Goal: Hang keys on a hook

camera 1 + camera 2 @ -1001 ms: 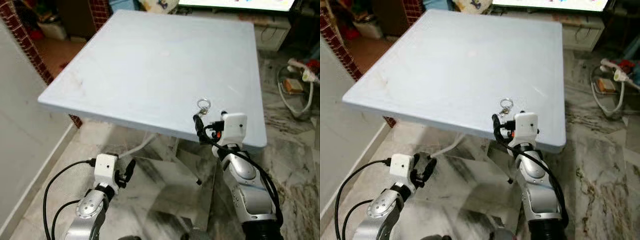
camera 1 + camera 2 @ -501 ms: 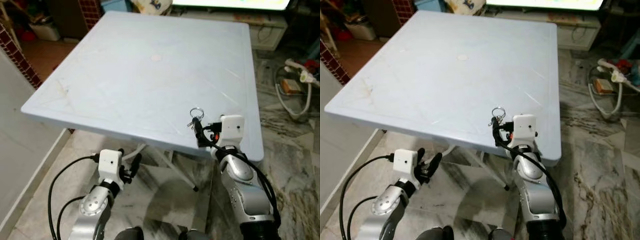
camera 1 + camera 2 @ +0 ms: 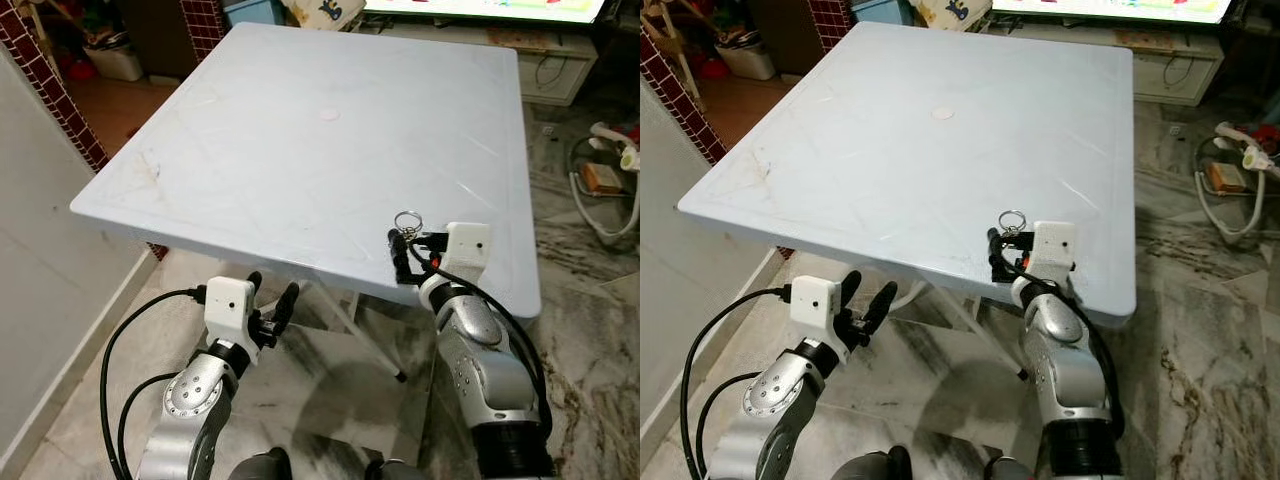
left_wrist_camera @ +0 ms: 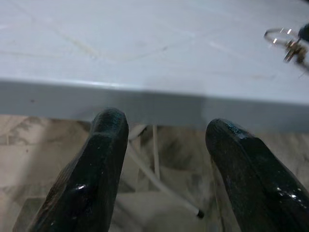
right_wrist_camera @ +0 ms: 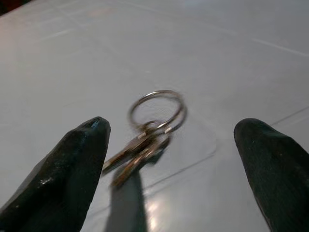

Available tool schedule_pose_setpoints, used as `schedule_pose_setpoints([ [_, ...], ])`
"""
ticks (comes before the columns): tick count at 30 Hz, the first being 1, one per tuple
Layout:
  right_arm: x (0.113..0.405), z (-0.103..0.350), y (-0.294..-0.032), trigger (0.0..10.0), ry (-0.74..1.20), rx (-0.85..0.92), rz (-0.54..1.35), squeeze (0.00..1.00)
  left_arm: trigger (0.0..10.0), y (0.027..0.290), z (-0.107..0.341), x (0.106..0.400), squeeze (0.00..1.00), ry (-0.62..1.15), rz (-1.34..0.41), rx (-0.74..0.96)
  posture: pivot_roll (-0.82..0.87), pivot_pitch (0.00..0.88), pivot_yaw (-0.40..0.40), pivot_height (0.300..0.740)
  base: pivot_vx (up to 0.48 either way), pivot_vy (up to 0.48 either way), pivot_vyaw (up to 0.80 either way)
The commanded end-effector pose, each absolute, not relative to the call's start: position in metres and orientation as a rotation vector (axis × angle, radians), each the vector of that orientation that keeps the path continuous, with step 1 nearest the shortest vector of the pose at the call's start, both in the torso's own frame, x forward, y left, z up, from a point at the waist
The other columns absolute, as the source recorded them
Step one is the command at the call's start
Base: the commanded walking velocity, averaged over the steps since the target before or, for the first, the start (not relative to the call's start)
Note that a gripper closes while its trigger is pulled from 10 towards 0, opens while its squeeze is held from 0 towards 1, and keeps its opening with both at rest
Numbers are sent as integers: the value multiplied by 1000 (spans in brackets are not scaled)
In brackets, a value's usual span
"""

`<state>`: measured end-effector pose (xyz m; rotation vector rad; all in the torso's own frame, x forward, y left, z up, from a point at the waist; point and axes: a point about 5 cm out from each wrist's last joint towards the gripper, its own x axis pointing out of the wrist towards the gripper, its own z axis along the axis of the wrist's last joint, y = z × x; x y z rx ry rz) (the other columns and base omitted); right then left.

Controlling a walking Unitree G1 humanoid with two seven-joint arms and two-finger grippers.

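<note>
One key bunch, the keys [image 5: 147, 128], lies on the tabletop [image 3: 300, 150] straight ahead between my right gripper's [image 5: 169, 159] spread jaws; the left gripper [image 3: 270, 300], also spread, hangs farther off.

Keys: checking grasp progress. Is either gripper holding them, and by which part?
No. The keys lie on the table between the open right gripper's fingers.

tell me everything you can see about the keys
The keys are a small metal bunch: a round silvery split ring with a few short keys fanned from it. They lie flat on the pale grey table, near its front edge. The right gripper has its jaws spread wide to either side of the bunch, not touching it.
</note>
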<state>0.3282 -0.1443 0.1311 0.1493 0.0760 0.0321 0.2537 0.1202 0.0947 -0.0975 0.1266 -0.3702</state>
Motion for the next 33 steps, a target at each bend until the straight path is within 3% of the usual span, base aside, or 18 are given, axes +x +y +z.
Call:
schedule_pose_setpoints([
  [1,333,133,-147,10000,71,156,18,0,10000,122,94,250,0,141,-379,-89,33,187,73,740,0,0,0],
  [9,351,133,-155,10000,89,215,-13,0,10000,125,93,248,0,155,-379,-79,49,193,86,740,0,0,0],
  [20,357,140,-133,10000,89,291,36,0,10000,127,92,246,0,171,-381,-70,51,194,89,740,0,0,0],
  [33,341,133,-114,10000,142,129,29,0,10000,125,94,247,0,170,-385,-71,53,198,86,740,0,0,0],
])
